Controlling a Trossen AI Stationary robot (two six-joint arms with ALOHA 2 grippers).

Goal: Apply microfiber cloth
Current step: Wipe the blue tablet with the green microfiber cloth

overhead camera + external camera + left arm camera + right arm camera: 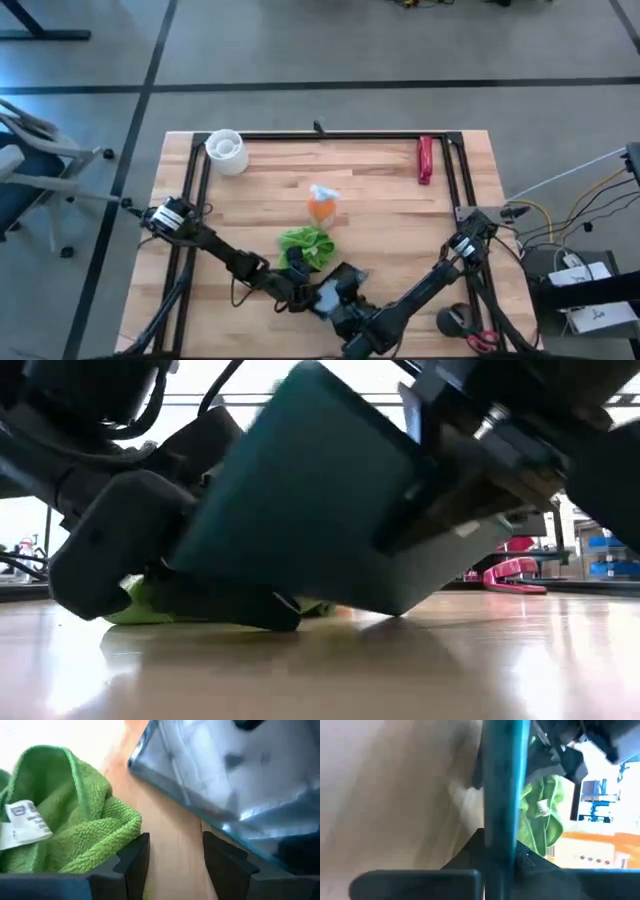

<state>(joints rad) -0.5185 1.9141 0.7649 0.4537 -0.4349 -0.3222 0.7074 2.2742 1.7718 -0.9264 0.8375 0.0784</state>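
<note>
Lying just beside the parted left claw [172, 865]: microfiber cloth [65, 815].

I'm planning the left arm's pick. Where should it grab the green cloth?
Pinch the raised fold of the microfiber cloth nearest the left gripper, coming in low along the table. That bunched edge stands up beside the open fingers, clear of the tilted slab.
</note>
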